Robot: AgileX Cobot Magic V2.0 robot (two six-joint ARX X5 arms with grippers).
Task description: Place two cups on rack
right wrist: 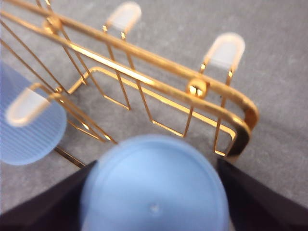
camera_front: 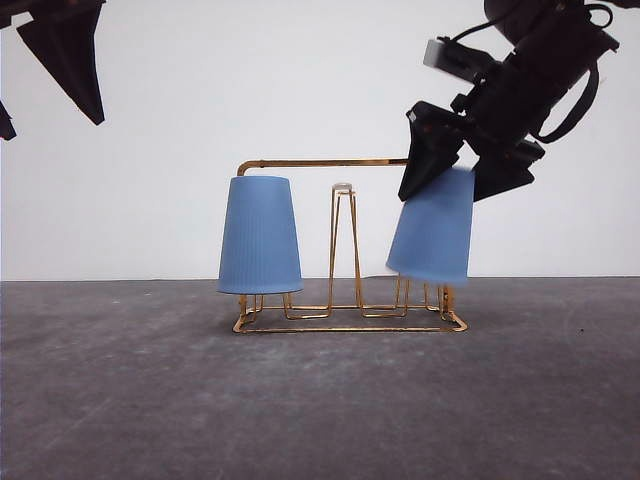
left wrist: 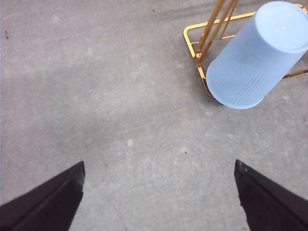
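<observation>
Front camera sits low, near worktop [camera_front: 320,400] level, facing forward to a pale wall, side-on to the rack [camera_front: 345,250] at middle range, both arms entering from above. Left wrist camera looks steeply down from well above the worktop [left wrist: 106,96], its dark fingers [left wrist: 48,202] framing bare surface; it shares with the front camera the rack's [left wrist: 197,43] end and the inverted cup [left wrist: 255,57] standing there [camera_front: 260,235]. Right wrist camera hangs very close over the rack's [right wrist: 159,82] other end, blurred, above the base of the held cup [right wrist: 154,187], and catches the far cup [right wrist: 29,125] beyond the rack's wires.
</observation>
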